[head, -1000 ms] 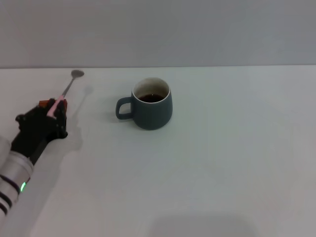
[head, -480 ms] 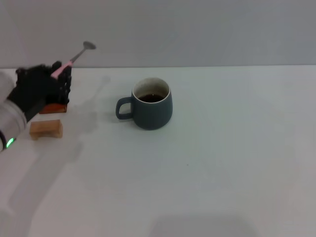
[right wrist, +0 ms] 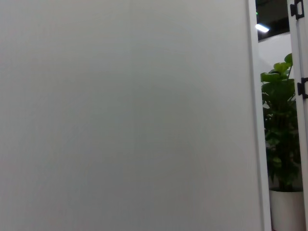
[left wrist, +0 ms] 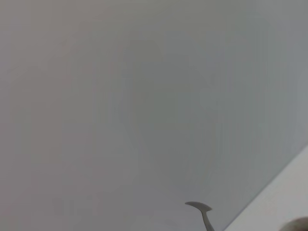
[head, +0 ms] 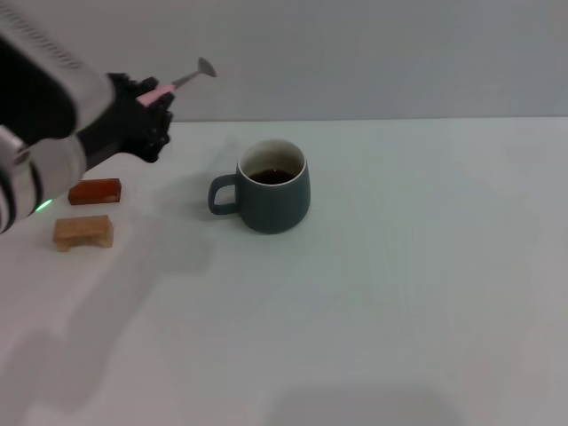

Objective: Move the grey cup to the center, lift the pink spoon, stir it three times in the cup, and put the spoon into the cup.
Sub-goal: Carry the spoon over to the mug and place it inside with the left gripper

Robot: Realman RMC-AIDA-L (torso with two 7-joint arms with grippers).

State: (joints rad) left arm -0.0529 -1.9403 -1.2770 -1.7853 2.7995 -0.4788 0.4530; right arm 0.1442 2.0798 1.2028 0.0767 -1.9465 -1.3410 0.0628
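Fingers of the left gripper point(head: 153, 99) pinch the pink spoon point(head: 182, 82); the grey cup point(head: 271, 188) holds dark liquid

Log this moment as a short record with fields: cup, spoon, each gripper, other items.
cup: grey cup upright on the table, handle toward the robot's left, dark liquid inside
spoon: pink spoon held in the air, left of the cup, bowl pointing toward it
left gripper: shut on the spoon's handle
right gripper: not in view
other items: red block, wooden block, both on the table's left
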